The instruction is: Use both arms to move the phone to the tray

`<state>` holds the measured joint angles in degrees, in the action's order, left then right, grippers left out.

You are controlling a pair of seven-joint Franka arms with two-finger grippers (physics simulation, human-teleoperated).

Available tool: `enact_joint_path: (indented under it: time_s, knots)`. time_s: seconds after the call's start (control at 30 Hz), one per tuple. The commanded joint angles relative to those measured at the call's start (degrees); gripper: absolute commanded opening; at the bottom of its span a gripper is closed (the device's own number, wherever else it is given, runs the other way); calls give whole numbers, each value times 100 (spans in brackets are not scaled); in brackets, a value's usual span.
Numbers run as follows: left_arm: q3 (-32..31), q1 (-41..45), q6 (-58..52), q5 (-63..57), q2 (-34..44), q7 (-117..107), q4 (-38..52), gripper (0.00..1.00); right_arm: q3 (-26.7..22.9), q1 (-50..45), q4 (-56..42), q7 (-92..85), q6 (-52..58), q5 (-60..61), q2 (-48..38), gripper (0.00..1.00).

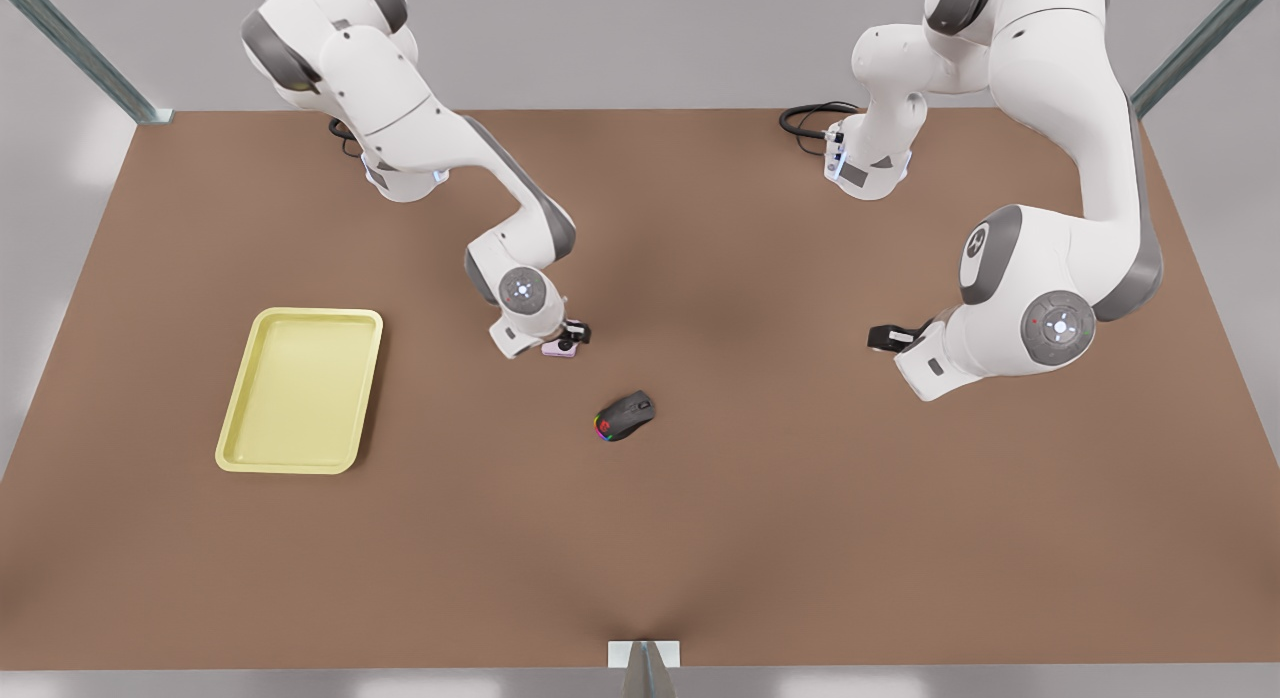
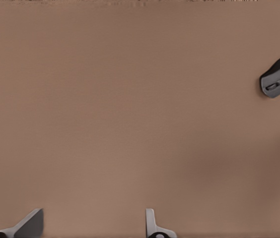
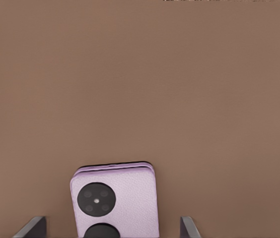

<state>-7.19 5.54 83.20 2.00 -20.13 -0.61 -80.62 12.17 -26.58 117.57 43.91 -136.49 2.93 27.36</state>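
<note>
Brown tabletop fills the room's centre. Going left to right in the front view: the tray (image 1: 300, 390) lies empty, waiting. The right gripper (image 1: 572, 336) hovers low over the phone (image 1: 560, 349), fingers spread wide either side, not yet gripping. A mouse (image 1: 625, 416) sits just beyond. Well apart, the left gripper (image 1: 893, 337) waits, fingers open, holding nothing.

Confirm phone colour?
Pale pink-lilac phone with black camera circles, clearest in the right wrist view.
</note>
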Motion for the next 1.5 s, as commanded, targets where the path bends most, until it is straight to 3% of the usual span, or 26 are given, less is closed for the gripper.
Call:
enact_joint_path:
  time_s: [0.0,0.23,0.5,0.87,1.0,1.17,1.3,1.47]
  knots:
    - [-2,0,20,2,0,491,11,100,4,-14,12,-2018,-599,41,50,100]
    - [-2,0,73,-6,-17,491,11,100,92,100,354,-3072,-686,-56,68,100]
    - [-2,0,161,-6,-26,491,11,100,101,38,275,-3134,-774,-65,235,100]
    - [7,0,231,-6,-26,500,11,100,110,-111,258,-1790,-678,-38,358,100]
    - [-2,0,231,-6,-53,500,11,100,110,-181,231,-1772,-686,-38,340,80]
    - [-2,0,302,-6,-53,509,11,100,101,-137,-67,-1746,-63,-38,77,79]
    - [7,0,302,-15,-44,518,90,100,31,935,-182,-2035,1088,-276,-978,80]
    - [-37,0,258,11,0,474,284,100,31,2552,-147,-3810,1238,-566,-1093,80]
